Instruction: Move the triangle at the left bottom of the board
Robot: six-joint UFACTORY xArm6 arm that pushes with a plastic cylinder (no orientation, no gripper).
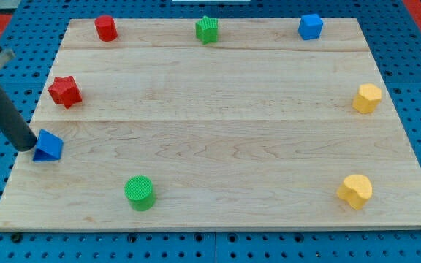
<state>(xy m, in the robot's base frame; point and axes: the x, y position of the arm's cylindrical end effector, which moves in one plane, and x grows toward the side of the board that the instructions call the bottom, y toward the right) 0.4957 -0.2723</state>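
A blue triangle block (49, 145) lies near the board's left edge, in the lower half of the view. My tip (24, 146) is at the triangle's left side, touching or almost touching it. The dark rod slants up toward the view's top left corner. A red star block (65, 91) sits above the triangle. A green cylinder (139, 193) sits to the lower right of the triangle.
A wooden board (218, 131) lies on a blue perforated table. A red cylinder (106, 28), green star (207, 29) and blue cube (310, 26) line the top edge. A yellow hexagon block (367, 98) and a yellow heart-like block (355, 191) sit at the right.
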